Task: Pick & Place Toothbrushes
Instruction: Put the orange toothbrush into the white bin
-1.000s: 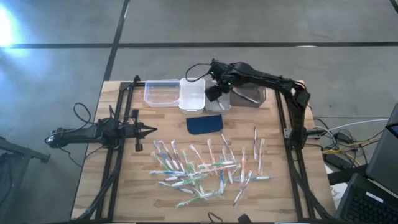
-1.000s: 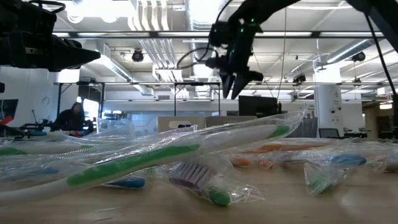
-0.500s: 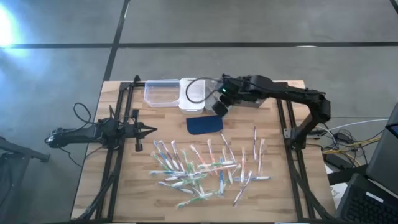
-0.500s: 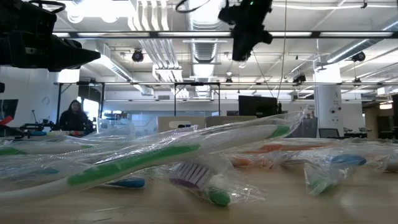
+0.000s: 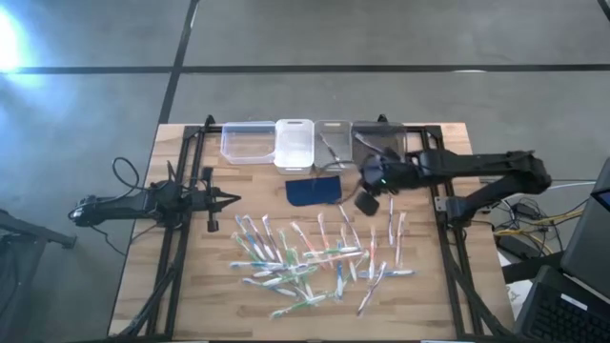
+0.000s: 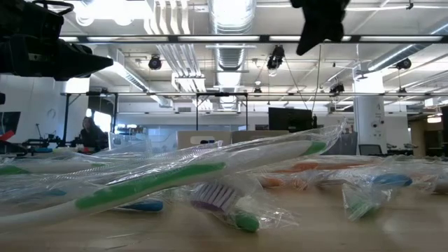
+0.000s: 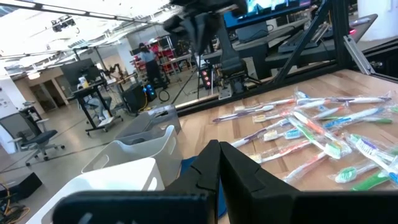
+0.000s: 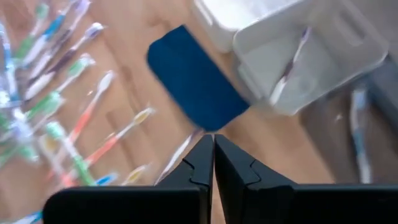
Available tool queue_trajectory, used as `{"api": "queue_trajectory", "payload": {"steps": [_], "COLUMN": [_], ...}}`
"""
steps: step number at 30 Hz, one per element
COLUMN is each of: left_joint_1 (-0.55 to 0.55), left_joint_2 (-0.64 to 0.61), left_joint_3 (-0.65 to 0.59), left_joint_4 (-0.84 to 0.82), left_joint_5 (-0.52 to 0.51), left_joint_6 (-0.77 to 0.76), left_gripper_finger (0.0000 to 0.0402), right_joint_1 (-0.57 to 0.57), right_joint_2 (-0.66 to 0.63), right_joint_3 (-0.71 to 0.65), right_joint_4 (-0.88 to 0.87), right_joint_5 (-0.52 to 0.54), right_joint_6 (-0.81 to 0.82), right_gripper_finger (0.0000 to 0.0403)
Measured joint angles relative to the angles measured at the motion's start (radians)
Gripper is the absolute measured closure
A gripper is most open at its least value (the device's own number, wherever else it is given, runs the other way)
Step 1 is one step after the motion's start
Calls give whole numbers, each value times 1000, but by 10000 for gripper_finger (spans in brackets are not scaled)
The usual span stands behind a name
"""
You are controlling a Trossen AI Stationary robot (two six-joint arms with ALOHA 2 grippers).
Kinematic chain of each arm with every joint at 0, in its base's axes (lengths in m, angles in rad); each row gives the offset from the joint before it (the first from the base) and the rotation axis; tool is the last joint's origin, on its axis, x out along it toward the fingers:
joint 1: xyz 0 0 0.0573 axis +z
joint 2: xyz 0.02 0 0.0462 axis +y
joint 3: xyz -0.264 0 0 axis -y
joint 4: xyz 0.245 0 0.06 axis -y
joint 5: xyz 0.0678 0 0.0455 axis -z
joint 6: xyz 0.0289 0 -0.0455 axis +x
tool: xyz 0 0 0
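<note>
High view: right pincer (image 5: 366,202) (shut, empty) hangs over the counter (image 5: 191,286) near the brushes (image 5: 315,255); next, open and descend onto one.

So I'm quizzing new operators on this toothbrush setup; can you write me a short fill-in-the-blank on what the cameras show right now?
1. The bins stand in a row of ____ along the table's far edge.
2. The pad lying before the bins is dark ____.
3. The right gripper hovers with its fingers ____.
4. The toothbrushes lie scattered on the ____ table.

Missing words: four; blue; shut; wooden
</note>
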Motion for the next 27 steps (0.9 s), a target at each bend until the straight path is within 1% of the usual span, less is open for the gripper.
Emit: {"api": "queue_trajectory", "payload": {"steps": [5, 11, 14, 21, 23, 25, 27], "left_joint_1": [0, -1, -1, -1, 0, 0, 0], "left_joint_2": [0, 0, 0, 0, 0, 0, 0], "left_joint_3": [0, 0, 0, 0, 0, 0, 0], "left_joint_4": [0, 0, 0, 0, 0, 0, 0], "left_joint_5": [0, 0, 0, 0, 0, 0, 0], "left_joint_6": [0, 0, 0, 0, 0, 0, 0], "left_gripper_finger": [390, 390, 390, 390, 390, 390, 390], "right_joint_1": [111, 251, 306, 401, 413, 417, 416], "right_joint_2": [-90, -139, -140, -104, -92, -82, -80], "right_joint_3": [-121, -239, -275, -325, -342, -359, -380], "right_joint_4": [4, -3, -24, -144, -170, -186, -184], "right_joint_5": [9, 24, 24, 21, -11, -48, -59], "right_joint_6": [214, 517, 665, 1051, 1156, 1223, 1279], "right_gripper_finger": [394, 394, 394, 394, 394, 394, 394]}}
